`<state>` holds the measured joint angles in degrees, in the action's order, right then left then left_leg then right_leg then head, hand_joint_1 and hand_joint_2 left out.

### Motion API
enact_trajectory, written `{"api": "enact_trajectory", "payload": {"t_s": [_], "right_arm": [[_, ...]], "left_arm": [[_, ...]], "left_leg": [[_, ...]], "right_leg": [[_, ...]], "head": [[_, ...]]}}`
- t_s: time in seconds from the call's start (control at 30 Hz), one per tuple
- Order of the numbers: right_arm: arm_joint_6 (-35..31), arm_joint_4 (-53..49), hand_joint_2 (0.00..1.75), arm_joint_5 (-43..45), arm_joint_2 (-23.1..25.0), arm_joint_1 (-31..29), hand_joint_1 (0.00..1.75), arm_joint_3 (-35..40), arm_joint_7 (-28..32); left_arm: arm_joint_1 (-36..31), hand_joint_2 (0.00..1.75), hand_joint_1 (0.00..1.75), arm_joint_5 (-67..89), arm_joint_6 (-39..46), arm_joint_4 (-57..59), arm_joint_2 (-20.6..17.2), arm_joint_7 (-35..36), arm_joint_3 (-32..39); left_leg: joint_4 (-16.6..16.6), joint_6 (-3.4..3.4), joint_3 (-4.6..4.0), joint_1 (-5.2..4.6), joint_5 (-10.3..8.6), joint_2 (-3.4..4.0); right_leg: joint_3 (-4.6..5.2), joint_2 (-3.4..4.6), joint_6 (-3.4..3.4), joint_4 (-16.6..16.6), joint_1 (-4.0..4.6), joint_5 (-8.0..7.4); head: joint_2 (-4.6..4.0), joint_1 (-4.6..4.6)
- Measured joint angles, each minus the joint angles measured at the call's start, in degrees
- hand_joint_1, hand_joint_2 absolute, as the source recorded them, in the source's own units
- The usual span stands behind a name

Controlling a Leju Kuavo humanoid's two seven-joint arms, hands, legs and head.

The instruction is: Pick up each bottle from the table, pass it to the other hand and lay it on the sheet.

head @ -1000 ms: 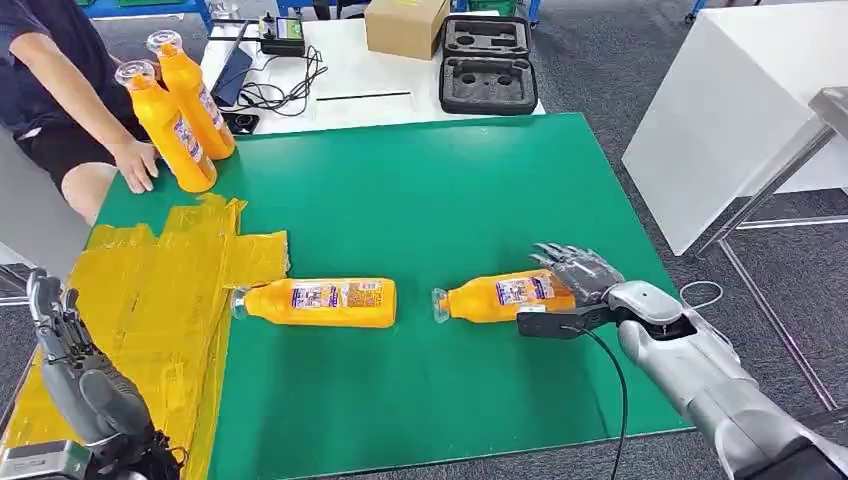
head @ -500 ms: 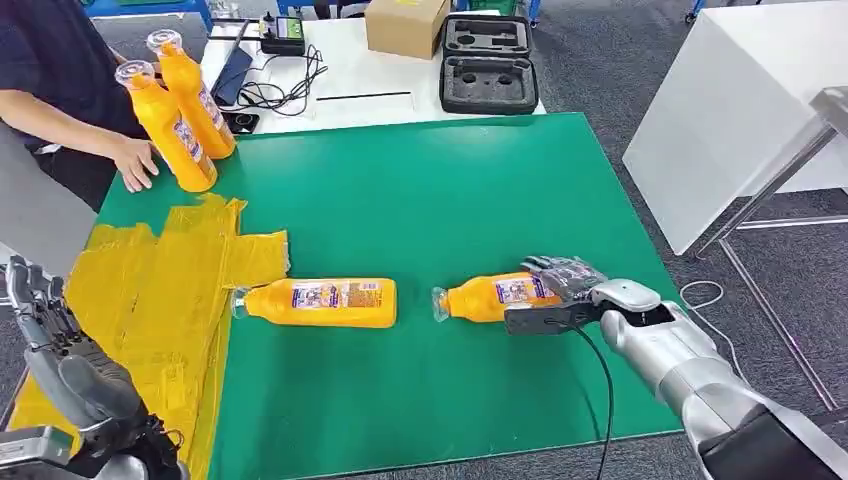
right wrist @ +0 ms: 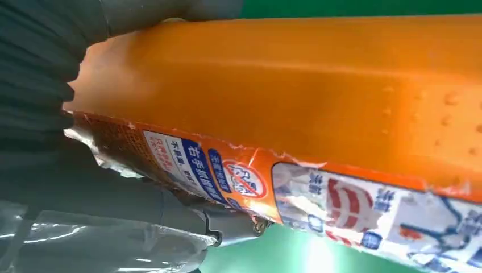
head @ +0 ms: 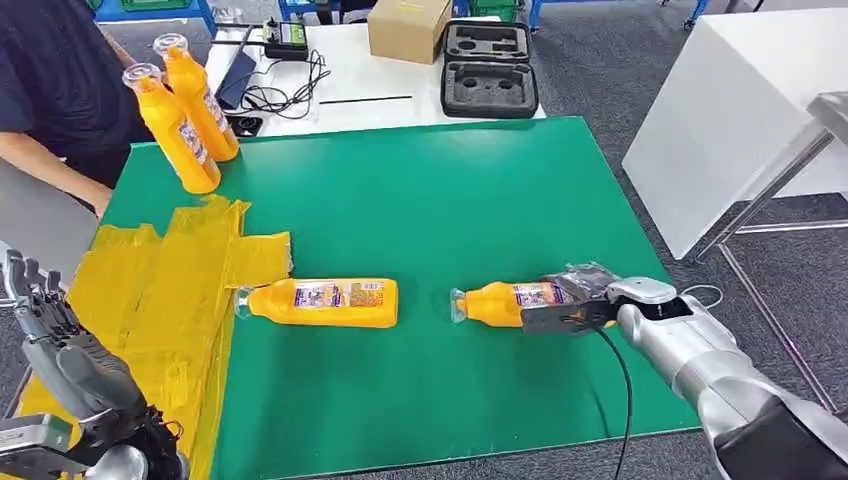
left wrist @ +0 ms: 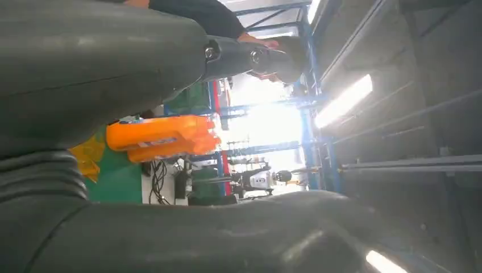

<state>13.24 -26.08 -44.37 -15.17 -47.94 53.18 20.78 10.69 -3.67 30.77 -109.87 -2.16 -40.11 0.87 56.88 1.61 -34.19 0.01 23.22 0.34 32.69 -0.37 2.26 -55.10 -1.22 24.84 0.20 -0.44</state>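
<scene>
Orange bottle (head: 505, 301) near the table's (head: 420, 190) right edge has slid slightly rightward with the right hand (head: 580, 292), whose fingers now clamp its base; the pick-up looks begun; left hand (head: 55, 340) waits, fingers apart, over the yellow sheet (head: 150, 290).

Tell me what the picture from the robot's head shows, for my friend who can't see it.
The robot's right hand grips an orange bottle lying on a green table. A second bottle lies beside a crinkled yellow sheet, and two more bottles stand at the far corner near a person. The left hand is raised with fingers spread, holding nothing.
</scene>
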Motion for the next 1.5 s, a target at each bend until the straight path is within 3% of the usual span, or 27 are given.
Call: {"api": "enact_trajectory", "payload": {"t_s": [0.1,0.23,0.27,0.43,0.53,0.77,0.9,1.1,1.4,1.5], "right_arm": [[-5.27,-0.33,1.75,1.87,-0.81,0.71,1.75,0.11,-1.42],[-13.79,-6.28,1.75,8.79,-3.21,4.97,1.75,-3.59,-1.29],[-14.05,-8.47,1.75,10.15,-3.82,6.06,1.75,-4.87,-1.29],[-17.79,-24.55,1.75,20.04,-4.29,14.08,1.75,-15.11,3.54],[-18.66,-32.99,1.75,20.13,-2.73,17.24,1.75,-19.58,2.86],[-18.75,-40.26,1.75,20.2,-2.29,20.19,1.75,-23.72,2.84],[-24.77,-44.31,1.75,20.44,0.16,22.37,1.75,-25.75,7.02],[-26.77,-51.89,1.75,24.24,8.08,24.47,1.75,-25.01,4.55],[-27.23,-52.08,1.75,23.23,14.04,23.41,1.75,-22.38,3.19],[-28.54,-48.44,1.75,20.74,18.16,20.71,1.75,-19.74,1.69]], "left_arm": [[0.25,0.0,0.0,-0.52,-0.76,0.0,0.0,0.0,0.11],[2.1,0.0,0.0,-3.65,-4.88,0.04,0.11,0.59,0.57],[2.43,1.75,0.0,-4.45,-5.92,0.04,0.15,0.94,0.85],[4.15,1.75,0.0,-11.67,-14.66,0.02,1.33,4.94,1.72],[4.4,1.75,0.0,-12.44,-15.84,0.02,2.32,5.44,1.84],[4.93,1.75,0.0,-12.61,-16.09,0.02,3.13,5.62,2.51],[4.96,1.75,0.0,-16.27,-20.57,0.02,3.61,8.2,2.51],[1.91,1.75,0.0,-20.26,-24.15,1.29,4.52,10.86,-0.48],[-0.71,1.75,0.0,-21.59,-25.64,3.52,4.96,11.83,-3.73],[-3.42,1.75,0.0,-22.18,-26.51,5.27,5.0,12.46,-5.63]], "left_leg": [[0.0,0.02,-0.1,0.0,-0.04,-0.01],[0.01,0.04,-0.24,-0.04,-0.06,0.02],[0.01,0.04,-0.3,-0.05,-0.06,0.02],[0.0,0.03,-0.5,-0.04,-0.05,0.04],[0.0,0.01,-0.57,0.02,-0.04,0.12],[-0.01,0.0,-0.75,0.02,-0.05,0.09],[0.0,0.01,-0.8,0.0,-0.06,0.11],[-0.02,-0.02,-0.8,0.08,-0.06,0.16],[-0.02,-0.03,-0.85,0.05,-0.08,0.15],[-0.01,-0.05,-0.84,0.07,-0.09,0.17]], "right_leg": [[-0.48,-0.01,0.03,0.0,0.0,-0.05],[-0.4,0.0,0.11,0.0,-0.02,-0.15],[-0.34,0.01,0.12,-0.01,-0.03,-0.16],[-0.14,0.02,0.11,-0.02,0.03,-0.15],[0.04,0.09,0.07,-0.02,0.05,-0.11],[0.15,0.06,0.09,-0.02,0.01,-0.13],[0.18,0.06,0.1,-0.03,0.01,-0.13],[0.26,0.13,0.07,-0.03,0.12,-0.12],[0.26,0.14,0.08,-0.04,0.03,-0.15],[0.29,0.17,-0.04,-0.04,0.06,-0.24]], "head": [[-0.02,0.0],[-0.02,0.02],[-0.02,-0.04],[-0.02,0.02],[-0.02,-0.02],[-0.02,0.0],[-0.02,0.0],[-0.02,0.0],[-0.02,0.02],[-0.02,0.04]]}}
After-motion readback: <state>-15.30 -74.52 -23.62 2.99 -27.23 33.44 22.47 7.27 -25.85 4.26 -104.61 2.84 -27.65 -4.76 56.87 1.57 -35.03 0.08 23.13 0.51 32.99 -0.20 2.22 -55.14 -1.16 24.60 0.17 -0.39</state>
